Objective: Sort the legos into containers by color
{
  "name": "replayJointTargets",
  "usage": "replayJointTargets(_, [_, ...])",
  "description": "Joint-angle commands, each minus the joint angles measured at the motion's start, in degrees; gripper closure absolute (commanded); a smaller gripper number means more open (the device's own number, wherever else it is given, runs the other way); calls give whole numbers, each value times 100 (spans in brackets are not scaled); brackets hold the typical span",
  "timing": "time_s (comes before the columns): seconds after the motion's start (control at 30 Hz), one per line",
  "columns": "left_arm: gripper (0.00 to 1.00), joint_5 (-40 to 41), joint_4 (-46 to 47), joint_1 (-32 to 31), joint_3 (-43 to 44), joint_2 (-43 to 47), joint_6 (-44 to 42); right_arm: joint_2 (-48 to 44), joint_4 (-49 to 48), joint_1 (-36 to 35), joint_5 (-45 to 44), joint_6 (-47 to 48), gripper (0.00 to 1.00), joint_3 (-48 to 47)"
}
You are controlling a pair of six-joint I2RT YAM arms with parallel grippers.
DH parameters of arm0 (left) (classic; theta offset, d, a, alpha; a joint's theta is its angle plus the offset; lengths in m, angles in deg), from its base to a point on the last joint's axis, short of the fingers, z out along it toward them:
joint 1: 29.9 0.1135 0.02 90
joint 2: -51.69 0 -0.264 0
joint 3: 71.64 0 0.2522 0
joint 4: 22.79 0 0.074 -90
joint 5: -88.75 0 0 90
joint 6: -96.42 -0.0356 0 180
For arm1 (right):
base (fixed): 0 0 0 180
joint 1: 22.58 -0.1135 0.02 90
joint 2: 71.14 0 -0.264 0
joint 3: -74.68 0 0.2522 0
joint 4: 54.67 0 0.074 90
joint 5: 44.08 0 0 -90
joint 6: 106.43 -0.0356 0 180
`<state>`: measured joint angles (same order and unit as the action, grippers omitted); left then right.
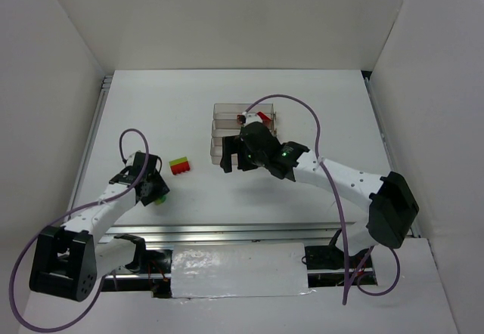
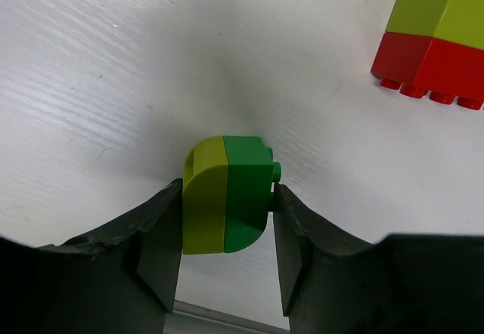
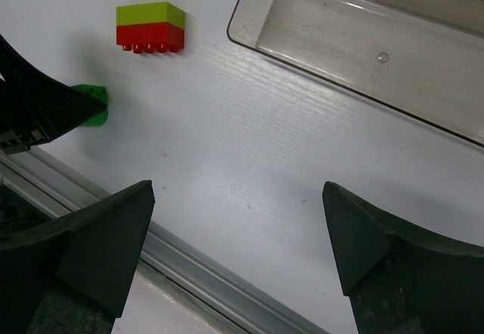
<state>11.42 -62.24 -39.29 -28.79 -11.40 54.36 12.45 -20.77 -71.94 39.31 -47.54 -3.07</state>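
Nearest the arm bases, the left gripper [image 2: 227, 224] is closed on a small two-colour stack [image 2: 227, 187], with one finger on the yellow-green half and the other on the green. It sits low on the tabletop [image 2: 113, 69], though I cannot tell whether it rests there or is just lifted. A little farther out lies a red-and-lime stack [image 1: 180, 166], long axis running left to right, between the two arms. It is nearer the left gripper, but that one is full. The right gripper [image 3: 238, 198] hangs wide open with nothing in it, and the stack lies off to its left. Beyond it are the containers [image 1: 223, 111]. For the held stack they lie ahead and to the right. The right arm covers much of them, so their contents are hard to read. Something red [image 1: 263, 116] shows in the far bin.
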Motion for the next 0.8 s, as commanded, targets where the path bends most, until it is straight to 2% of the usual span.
replayJointTargets(0.0, [79, -220, 248, 25, 36, -63, -197, -203, -440, 23, 221, -96, 0, 193])
replayJointTargets(0.03, [100, -282, 284, 25, 54, -72, -241, -212, -502, 102, 457, -131, 0, 246])
replayJointTargets(0.13, [100, -624, 424, 7, 98, 94, -434, -299, -765, 321, 844, -307, 0, 430])
replayJointTargets(0.23, [100, -1396, 924, -72, 63, 656, -760, -528, -1064, 515, 1178, -613, 0, 729])
replayJointTargets(0.27, [100, -1842, 1100, -194, 45, 814, -838, -589, -1317, 620, 1371, -720, 0, 904])
replayJointTargets(0.33, [100, -2144, 1566, -396, 54, 1201, -1006, -721, -1486, 656, 1400, -1026, 0, 1002])
replayJointTargets(0.4, [100, -2443, 1943, -922, 45, 1421, -1163, -756, -1487, 656, 1224, -1203, 0, 976])
replayJointTargets(0.43, [100, -2410, 2276, -1447, 54, 1466, -1225, -774, -1417, 665, 1128, -1387, 0, 950])
replayJointTargets(0.5, [100, -2138, 2358, -2055, 185, 1458, -1505, -914, -1408, 674, 952, -1546, 0, 941])
replayJointTargets(0.57, [100, -1549, 2349, -2844, 422, 1387, -1743, -1046, -1443, 691, 995, -1626, 0, 958])
replayJointTargets(0.63, [100, -1294, 2463, -3339, 467, 1308, -2060, -1196, -1434, 674, 1328, -1609, 1, 941])
replayJointTargets(0.77, [100, -1073, 2990, -3709, 388, 1343, -2621, -1336, -1163, 621, 1882, -1486, 5, 896])
